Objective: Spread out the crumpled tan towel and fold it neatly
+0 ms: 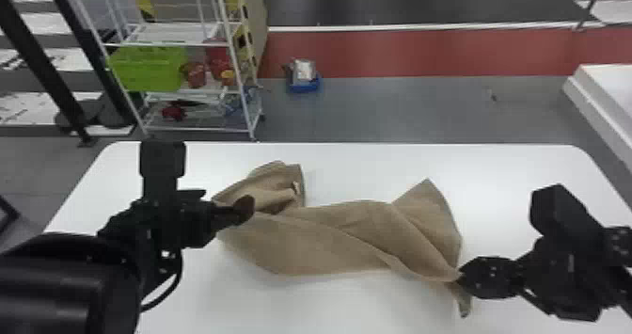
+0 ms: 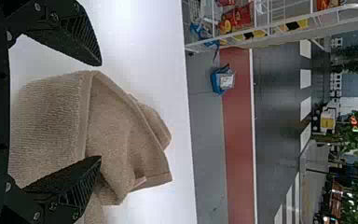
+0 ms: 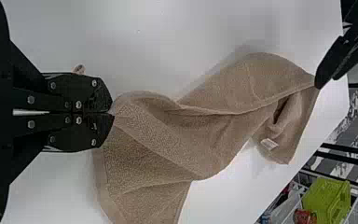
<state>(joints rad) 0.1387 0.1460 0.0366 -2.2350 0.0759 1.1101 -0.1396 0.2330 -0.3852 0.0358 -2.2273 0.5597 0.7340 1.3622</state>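
Taking the head view as a dial, with twelve at the far side and the towel at its centre, the small white label (image 3: 269, 143) sits on the towel's folded end at about half past ten. Any print on it is too small to read.

The tan towel (image 1: 324, 239) lies across the middle of the white table (image 1: 329, 305), stretched out from side to side but still rumpled. Its cloth has a fine ribbed pile and a flat hem. A long diagonal fold crosses the middle and runs down towards four o'clock; a pointed corner stands out at two o'clock, and the end near ten is doubled over itself with a deep crease.

The left gripper (image 1: 228, 200) is over the towel's end between nine and ten o'clock. In the left wrist view, the fingers of the left gripper (image 2: 100, 111) are spread wide, with cloth showing in the gap and nothing pinched; one finger seems to touch the towel, though it may be just above it.

The right gripper (image 1: 463, 275) is at four o'clock, its fingers closed together on an edge of the towel. A short tail of cloth pokes out past the fingers on the near side.

Beyond the table, at eleven o'clock, stands a white wire rack (image 1: 174, 35) holding a green basket (image 1: 148, 69). A blue tray (image 1: 303, 86) is on the floor, close to twelve.
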